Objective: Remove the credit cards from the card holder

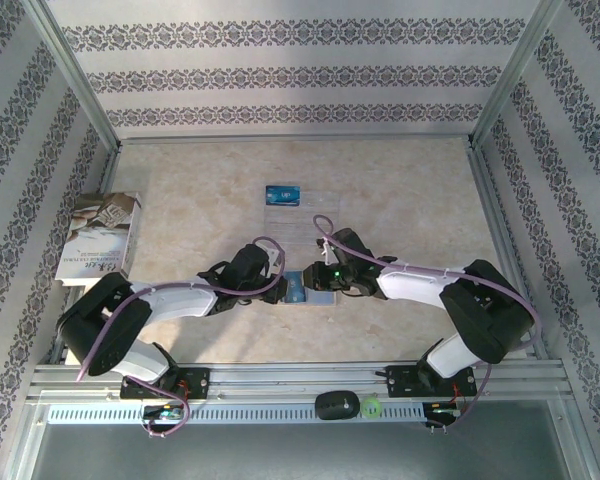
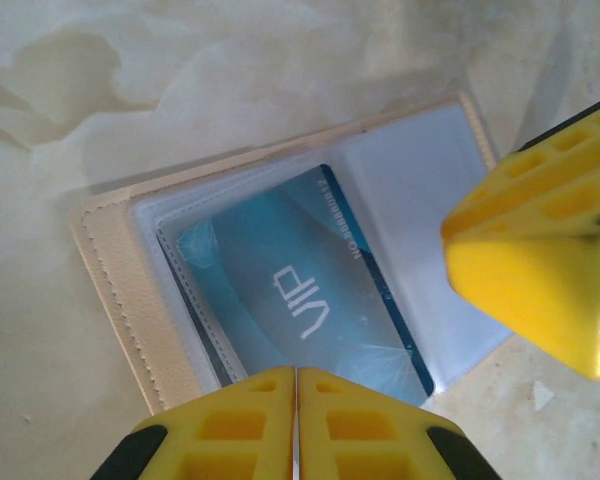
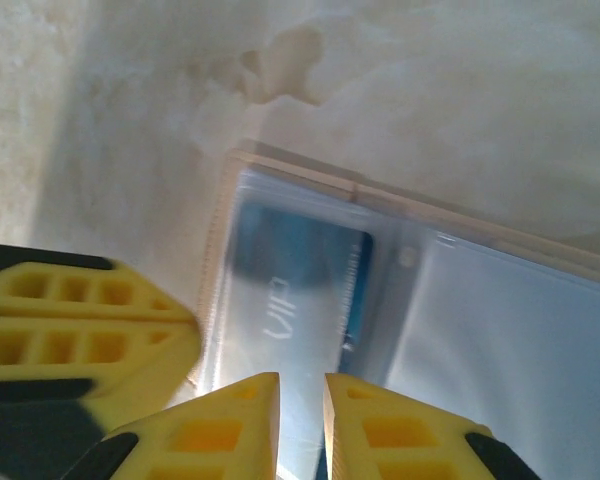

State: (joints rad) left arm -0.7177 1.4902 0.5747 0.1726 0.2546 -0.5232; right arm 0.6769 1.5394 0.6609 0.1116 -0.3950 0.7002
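The card holder [image 1: 302, 288] lies open on the table between my two grippers, its tan rim [image 2: 110, 270] framing pale clear sleeves [image 3: 520, 340]. A bright blue credit card [image 2: 300, 290] printed "VIP" sits inside one sleeve and also shows in the right wrist view [image 3: 300, 280]. My left gripper [image 2: 297, 372] is shut, its tips at the near edge of that card. My right gripper [image 3: 302, 385] hovers over the same sleeve with a narrow gap between its fingers. Another blue card [image 1: 283, 194] lies farther back on the table.
A clear plastic tray [image 1: 300, 225] lies under the far blue card. A book [image 1: 98, 238] rests at the left edge. A black object [image 1: 337, 405] and a green one [image 1: 372, 407] sit on the front rail. Metal frame posts and patterned walls enclose the table.
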